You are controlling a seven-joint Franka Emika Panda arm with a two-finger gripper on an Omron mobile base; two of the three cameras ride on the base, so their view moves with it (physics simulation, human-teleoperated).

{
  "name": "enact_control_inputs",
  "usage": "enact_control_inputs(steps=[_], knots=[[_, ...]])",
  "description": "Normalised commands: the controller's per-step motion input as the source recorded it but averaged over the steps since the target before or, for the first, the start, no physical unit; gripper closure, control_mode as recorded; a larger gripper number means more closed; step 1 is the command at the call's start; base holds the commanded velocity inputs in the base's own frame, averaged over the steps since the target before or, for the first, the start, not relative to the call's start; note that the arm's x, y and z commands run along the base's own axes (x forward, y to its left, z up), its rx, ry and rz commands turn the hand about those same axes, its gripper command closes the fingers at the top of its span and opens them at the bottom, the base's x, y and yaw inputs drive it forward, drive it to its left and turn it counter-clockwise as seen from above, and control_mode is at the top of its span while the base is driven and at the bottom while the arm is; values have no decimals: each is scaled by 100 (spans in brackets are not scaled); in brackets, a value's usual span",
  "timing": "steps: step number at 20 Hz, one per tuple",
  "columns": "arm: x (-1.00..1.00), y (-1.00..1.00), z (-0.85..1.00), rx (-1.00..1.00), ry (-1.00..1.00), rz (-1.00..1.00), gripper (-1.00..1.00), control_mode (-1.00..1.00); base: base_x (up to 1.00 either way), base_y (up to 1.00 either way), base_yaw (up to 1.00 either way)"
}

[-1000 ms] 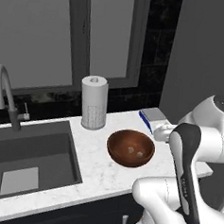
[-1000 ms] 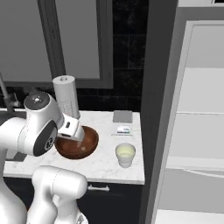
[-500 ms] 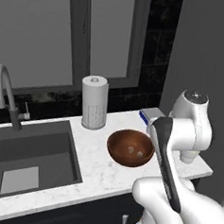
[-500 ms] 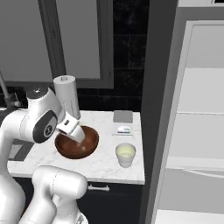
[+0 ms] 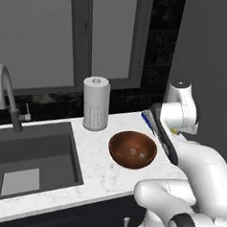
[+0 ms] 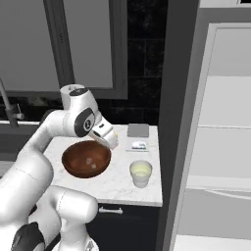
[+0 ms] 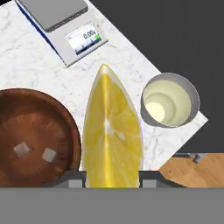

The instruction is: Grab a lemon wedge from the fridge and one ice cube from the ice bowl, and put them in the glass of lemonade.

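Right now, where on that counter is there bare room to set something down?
Bare marble runs between the sink and the ice bowl, along the front edge. It is crowded on the fridge side: scale, glass of lemonade and bowl sit close, with the gripper holding the lemon wedge above.

The white arm rises from the lower left of the right base view, bends at a dark-jointed elbow near the upper left, and angles its hand down toward the centre. The gripper [image 6: 111, 142] hangs there, its jaws closed on the lemon wedge [image 7: 113, 138], which stands between them at the hand view's lower middle.
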Motion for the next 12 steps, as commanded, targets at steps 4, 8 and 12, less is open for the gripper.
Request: enact_control_inputs(steps=[4,8,12], knots=[[79,-84,-69,0,23,-4,100,-100,0,0,0],[25,-78,-75,1,22,-9,100,-100,0,0,0],[0,-55,-62,7,11,-10,100,-100,0,0,0]])
